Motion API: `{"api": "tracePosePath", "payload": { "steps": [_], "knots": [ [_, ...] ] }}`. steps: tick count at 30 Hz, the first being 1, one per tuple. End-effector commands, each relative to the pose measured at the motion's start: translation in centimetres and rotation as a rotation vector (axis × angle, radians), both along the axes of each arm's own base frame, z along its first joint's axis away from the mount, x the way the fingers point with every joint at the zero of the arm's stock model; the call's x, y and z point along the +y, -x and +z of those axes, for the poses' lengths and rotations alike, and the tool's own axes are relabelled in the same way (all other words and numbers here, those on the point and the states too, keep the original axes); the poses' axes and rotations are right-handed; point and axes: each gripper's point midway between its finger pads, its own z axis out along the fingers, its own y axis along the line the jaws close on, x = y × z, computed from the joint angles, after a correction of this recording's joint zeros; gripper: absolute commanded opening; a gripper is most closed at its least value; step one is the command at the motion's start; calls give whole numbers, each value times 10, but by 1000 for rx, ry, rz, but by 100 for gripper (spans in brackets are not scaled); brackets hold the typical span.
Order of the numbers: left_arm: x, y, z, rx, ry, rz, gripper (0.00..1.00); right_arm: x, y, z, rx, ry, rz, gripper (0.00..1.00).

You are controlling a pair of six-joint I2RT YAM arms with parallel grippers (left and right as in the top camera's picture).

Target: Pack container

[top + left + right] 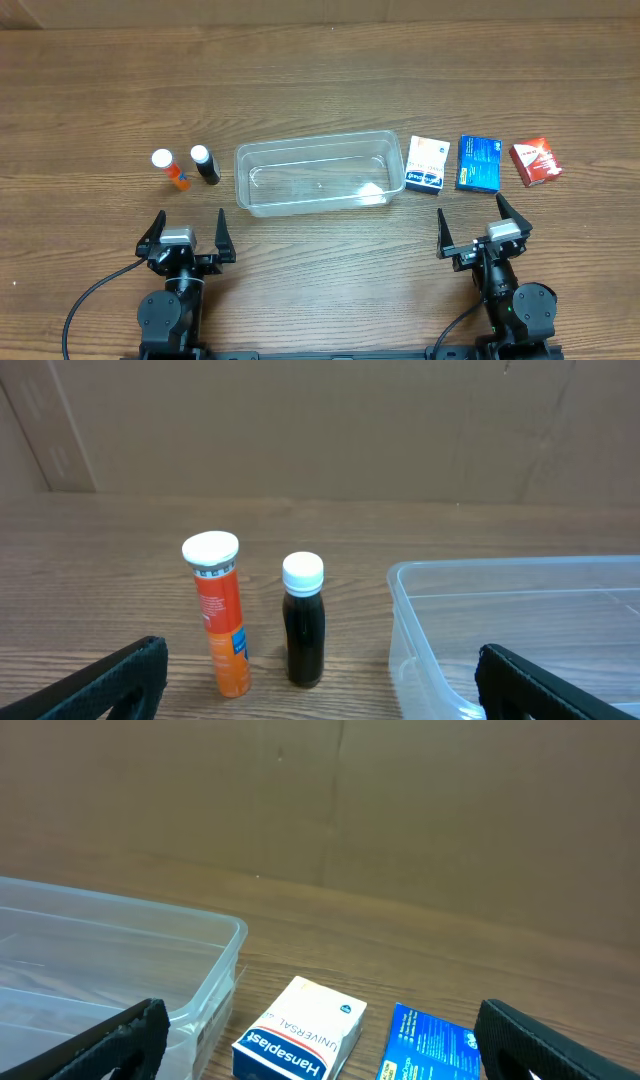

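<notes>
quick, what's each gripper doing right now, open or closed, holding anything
left gripper: open, holding nothing
right gripper: open, holding nothing

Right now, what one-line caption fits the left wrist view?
Upright orange tube and dark bottle, both white-capped, stand beside the clear container, framed by open fingers at the lower corners.

Two capped vessels and a clear tub are seen between spread fingers.
An orange tube (222,628) with a white cap is stood upright on the wooden table (90,560); a dark bottle (304,630), also white-capped, is set just beside it at 3 o'clock, not touching. The clear container (412,622) is placed further toward 3 o'clock and is cut off by the frame edge. The left gripper (320,702) is held with its fingers (120,678) wide apart, at 7 and 5 o'clock.
</notes>
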Motion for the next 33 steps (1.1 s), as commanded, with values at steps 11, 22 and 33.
{"api": "tracePosePath", "payload": {
  "steps": [11, 22, 33],
  "knots": [
    [1, 0, 1, -9, -16, 1, 100, -3, -1, -1, -6, 3, -14, 100],
    [1, 0, 1, -9, -16, 2, 100, -1, 0, -1, 3, -57, -7, 100],
    [1, 0, 1, -9, -16, 1, 100, 0, 11, 21, 241, -378, -36, 100]
  ]
}}
